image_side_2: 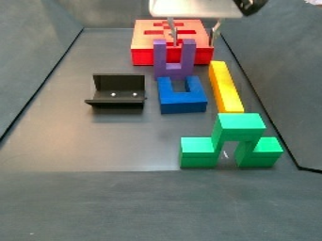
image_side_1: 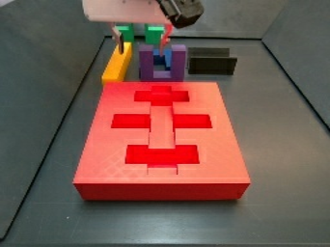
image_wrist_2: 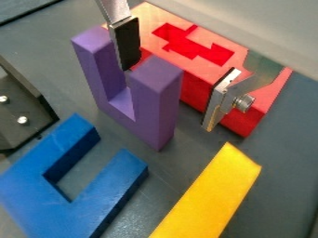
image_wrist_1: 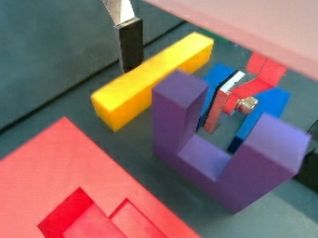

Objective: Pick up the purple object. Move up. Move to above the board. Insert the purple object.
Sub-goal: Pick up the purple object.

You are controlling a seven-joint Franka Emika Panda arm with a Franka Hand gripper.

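Worktop: I see a dark grey floor carrying everything.
Board: the big red slab, flat on the worktop, with darker cross-shaped slots down its middle; in a wrist view it lies just behind the purple piece.
Green block: I find it at the near end of the row in a side view, well apart from the board.
Yellow bar: long and flat, lying alongside the blue and purple pieces; in a wrist view it runs just beside the purple piece.
Blue block: flat on the worktop, touching or just beside the purple piece's foot; I cannot tell which.
Fixture: dark L-shaped bracket, off to one side of the blue block.
Purple object: standing upright between board and blue block, prongs up, base bar down.
Pincer: I have it low over the purple object, fingers apart, straddling one prong; contact I cannot confirm.
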